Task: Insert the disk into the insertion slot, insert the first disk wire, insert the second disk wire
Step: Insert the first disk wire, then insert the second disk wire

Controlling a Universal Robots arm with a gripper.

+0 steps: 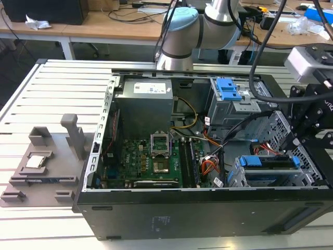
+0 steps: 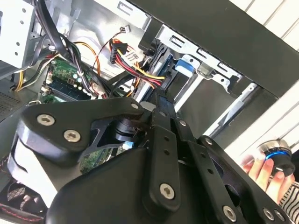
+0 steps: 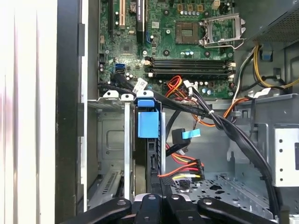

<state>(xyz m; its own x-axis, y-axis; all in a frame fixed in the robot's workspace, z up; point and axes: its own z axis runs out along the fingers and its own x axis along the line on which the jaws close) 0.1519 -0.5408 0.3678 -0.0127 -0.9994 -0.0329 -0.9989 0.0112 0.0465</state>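
Blue-framed disk (image 3: 148, 125) in insertion slot (image 3: 112, 140), long axis twd gripper (image 3: 159, 199)

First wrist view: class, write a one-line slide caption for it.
Gripper at the blue-framed disk standing in the metal cage's slot, with motherboard and cables beyond.

The open computer case (image 1: 208, 213) lies on the table (image 1: 52, 94), a fixture tray (image 1: 39, 169) beside it on the exterior view's left, the arm's base (image 1: 177, 47) behind it. Inside, the motherboard (image 1: 151, 161) sits in the middle with the power supply (image 1: 143, 101) behind it. At the exterior view's right the disk (image 1: 270, 162) sits in the insertion slot (image 1: 237, 177), the gripper (image 1: 297, 143) just above its end.
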